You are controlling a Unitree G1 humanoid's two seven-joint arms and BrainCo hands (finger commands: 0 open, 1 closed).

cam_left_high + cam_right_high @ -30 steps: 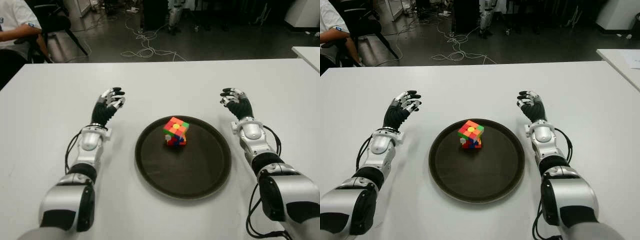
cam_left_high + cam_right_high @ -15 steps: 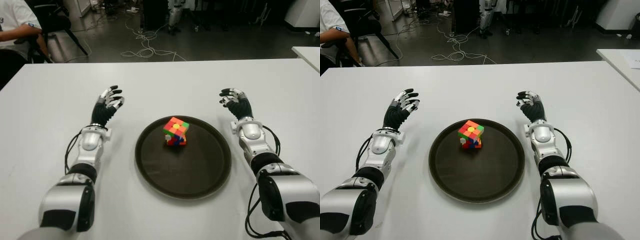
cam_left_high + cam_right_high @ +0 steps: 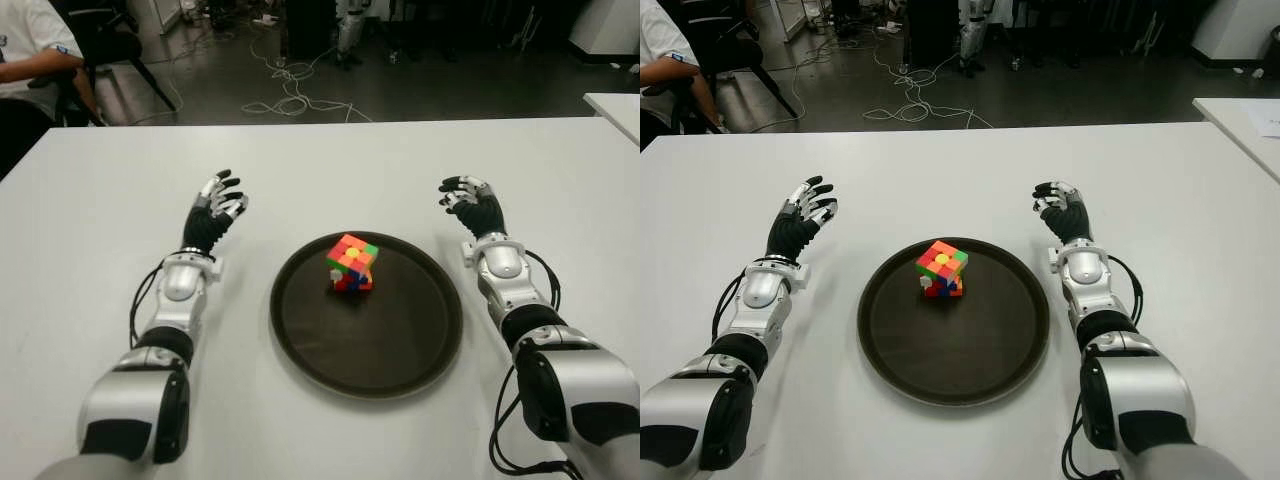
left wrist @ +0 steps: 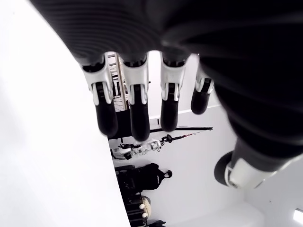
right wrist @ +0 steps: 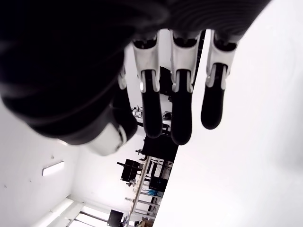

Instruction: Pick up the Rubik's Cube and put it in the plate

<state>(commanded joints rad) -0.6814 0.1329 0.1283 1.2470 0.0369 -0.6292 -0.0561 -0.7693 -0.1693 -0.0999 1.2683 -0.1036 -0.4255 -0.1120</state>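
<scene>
- Well, the left hand [image 3: 213, 207] is up off the white table [image 3: 100, 200], to the left of the plate, fingers [image 4: 106, 113] fanned out and loose with nothing in them; the wrist view shows only bare table and the room past them.
- Over on the other side, the right hand [image 3: 472, 205] shows just off the plate's far right rim, fingers gently bent but empty too, palm turned inward toward the middle.
- Between the two arms sits the dark round plate [image 3: 400, 350], close to the table's near edge, right where either arm could reach it.
- The Rubik's Cube [image 3: 351, 263] is inside the plate, on its far half a little left of centre, lying flat on a face with its top layer twisted out of line with the layers below.
- With the cube in the plate and both hands clear of it, I'd judge the job done, the hands being held apart so as not to knock it.
- At the far left corner, a person [image 3: 30, 50] is seated on a chair.
</scene>
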